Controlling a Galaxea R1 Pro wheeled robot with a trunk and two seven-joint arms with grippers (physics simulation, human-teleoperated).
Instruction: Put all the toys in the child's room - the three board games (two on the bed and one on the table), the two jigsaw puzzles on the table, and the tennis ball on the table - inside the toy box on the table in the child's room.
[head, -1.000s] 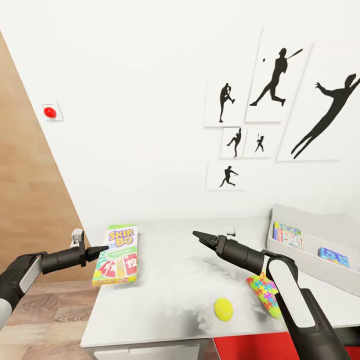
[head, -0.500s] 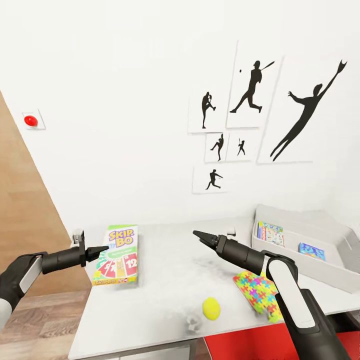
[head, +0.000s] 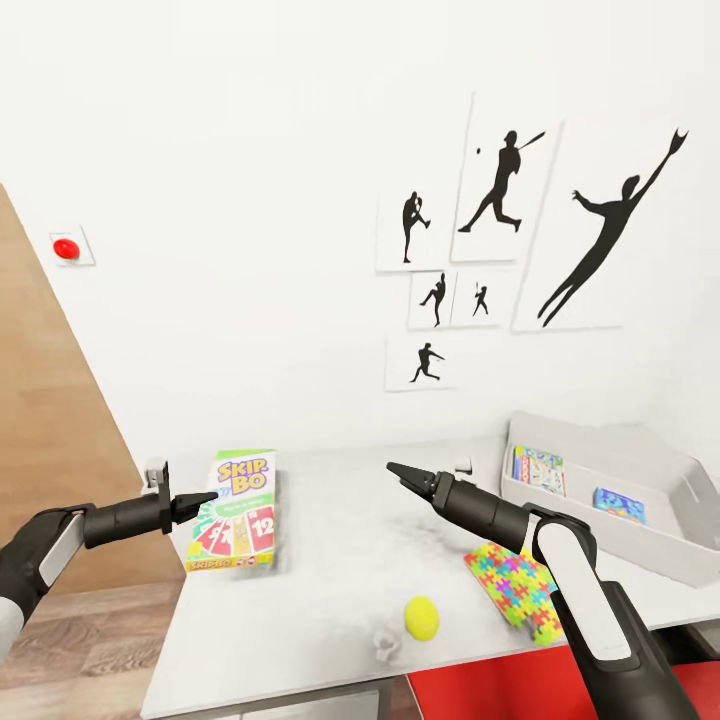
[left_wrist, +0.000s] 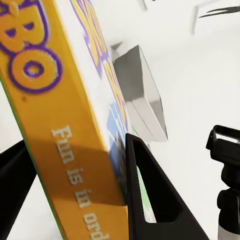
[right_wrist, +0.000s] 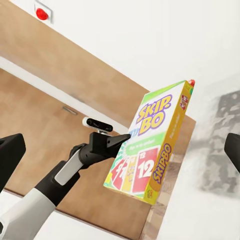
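**Toys and box on the desk**

The Skip-Bo game (head: 234, 510) — green-edged, orange-sided — is pinched at its edge in the left gripper (head: 205, 499), held above the pale desk (head: 330, 590). A yellow-green ball (head: 421, 617) lies near the front edge. Just beside it, the bright puzzle (head: 513, 587) lies flat. The grey toy box (head: 655, 545) — well apart to the right — holds two games (head: 539, 468), one small and blue (head: 619, 503).

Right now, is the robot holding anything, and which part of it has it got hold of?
Yes. The left tool grips the Skip-Bo board game by its long side edge, a finger on each face. The right tool is open, holding nothing.
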